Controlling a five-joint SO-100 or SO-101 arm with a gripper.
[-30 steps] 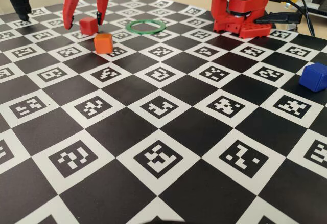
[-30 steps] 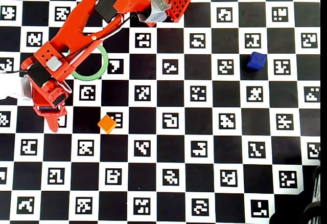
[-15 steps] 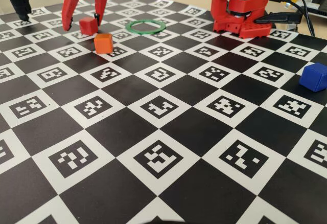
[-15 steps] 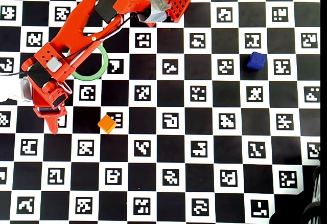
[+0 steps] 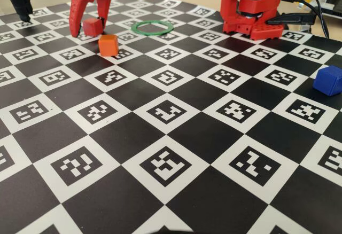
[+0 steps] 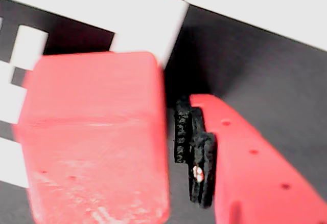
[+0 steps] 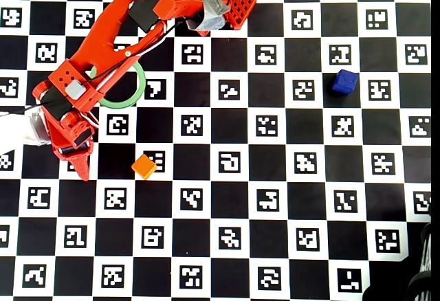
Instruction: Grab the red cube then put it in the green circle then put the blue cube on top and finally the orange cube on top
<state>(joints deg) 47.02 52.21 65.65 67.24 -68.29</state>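
red cube (image 5: 92, 26) sits on the checkered marker board (image 5: 171, 138) at the far left of the fixed view, between the two fingers of the gripper (image 5: 87, 24). it's a cube, so no long axis; we see it standing flat on one face w/ a vertical edge turned roughly toward the camera. in the wrist view the red cube (image 6: 94, 142) fills the left half, blurred, w/ the black pad of one finger (image 6: 196, 157) just beside its right face, a thin dark gap btwn them. we can't see the other finger's contact there, so we can't tell if the pincer has a grip; in the fixed view its fingers stand about a cube's width apart, either side of the cube.

from overhead the arm (image 7: 110, 47) reaches down-left from its base at the top edge and hides the red cube; the gripper (image 7: 79, 160) points toward the bottom of that view.

orange cube (image 5: 108, 45) rests flat just in front of the red one in the fixed view, apart from it, one face mostly toward the camera. green circle (image 5: 153, 27) lies flat to the right of the red cube, nothing inside it; overhead, the arm crosses its upper left rim. blue cube (image 5: 327, 80) sits well apart at the right edge, flat on the board.
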